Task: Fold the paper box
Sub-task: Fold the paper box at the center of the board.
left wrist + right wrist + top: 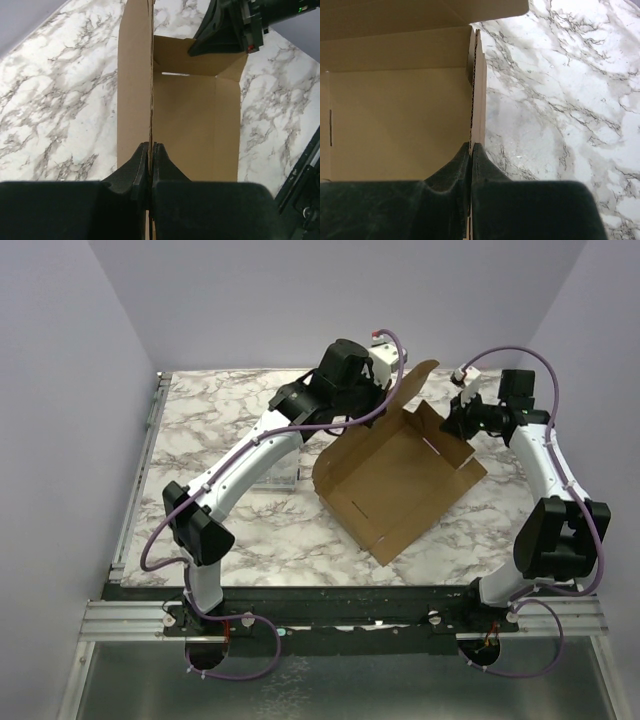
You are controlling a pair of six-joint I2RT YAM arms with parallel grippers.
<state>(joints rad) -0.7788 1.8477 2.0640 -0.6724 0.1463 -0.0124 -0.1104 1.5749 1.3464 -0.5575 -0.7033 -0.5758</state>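
1. The paper box (395, 485) lies on the marble table (200, 430), right of centre and between my two arms. Its base is flat, its open side is up, and it is only partly formed.
2. My left gripper (151, 148) is pressed together on the edge of an upright flap at the box's far-left side, so the board stands on edge between my fingers.
3. My right gripper (471, 147) is pinched the same way onto the top edge of the raised wall on the box's right side. The box floor is on one side of it and bare marble on the other.
4. I judge the board light and stiff across each panel, ready to bend only along its creases. It will likely slide on the smooth marble, and its corrugated edges could crush under a hard squeeze. The best hold is on a flap's free edge — thin enough to pinch, far enough from the crease for leverage.
5. Count: one box with two raised panels held, one per gripper. In the top view I make out two short slits (355, 508) in the base. One small clear case (275, 478) sits by my left arm, near the box's left corner.
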